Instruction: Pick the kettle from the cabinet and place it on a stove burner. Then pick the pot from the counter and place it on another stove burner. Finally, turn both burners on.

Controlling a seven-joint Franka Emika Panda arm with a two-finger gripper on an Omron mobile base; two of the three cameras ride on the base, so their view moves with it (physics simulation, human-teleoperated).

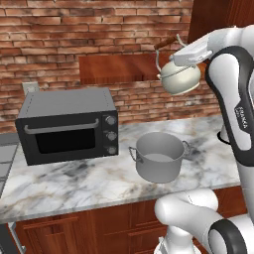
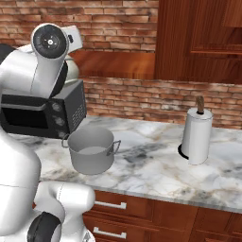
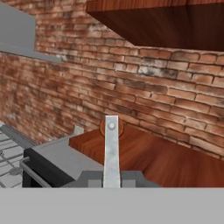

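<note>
1. nearest is the white marble counter [image 1: 74,183]. the grey pot [image 1: 159,157] sits on it, near the front edge, just right of the black oven [image 1: 67,124]. a paper towel roll [image 2: 197,134] stands far off to the right.
2. above the pot, up in the air, hangs the small cream kettle [image 1: 179,77]. it is held clear of the wooden cabinet [image 1: 119,67], in front of the ledge's right end.
3. the jaws [image 1: 171,49] are pressed together, pinching the kettle's wire handle from the side, so the kettle hangs right under them.
4. the arm is bent high, with the hand reaching left.
5. the stove burners [image 3: 13,168] lie to the far left, past the oven. i think the kettle must travel left, staying above the oven top.
</note>
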